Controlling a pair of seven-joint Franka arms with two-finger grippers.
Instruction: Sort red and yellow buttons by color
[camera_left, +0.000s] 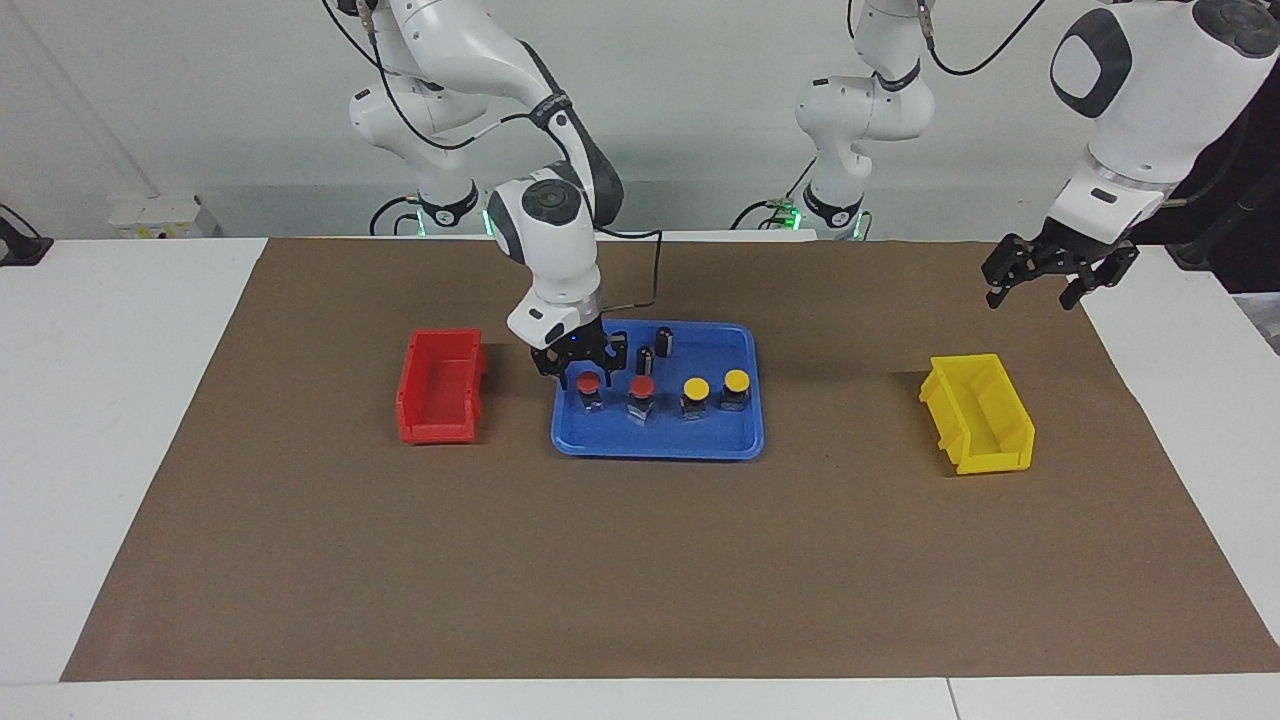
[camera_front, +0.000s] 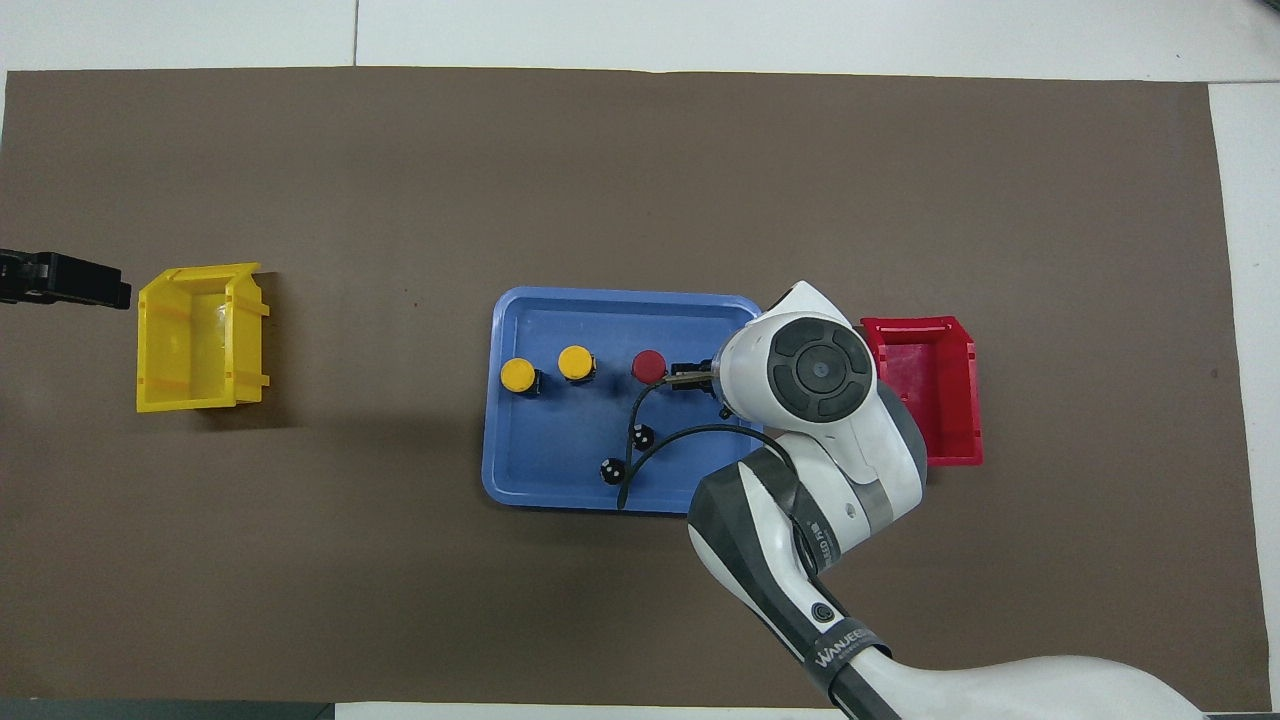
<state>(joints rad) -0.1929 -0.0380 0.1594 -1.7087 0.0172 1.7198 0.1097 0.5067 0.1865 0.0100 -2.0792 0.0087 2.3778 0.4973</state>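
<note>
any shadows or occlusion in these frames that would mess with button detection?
Facing view: all four caps show; the right pincer hangs directly over the end red button; the yellow bin casts a soft shadow toward the tray. Overhead view: the right arm's wrist hides that red button entirely, and only three caps show. No glare on the caps in either view.
</note>
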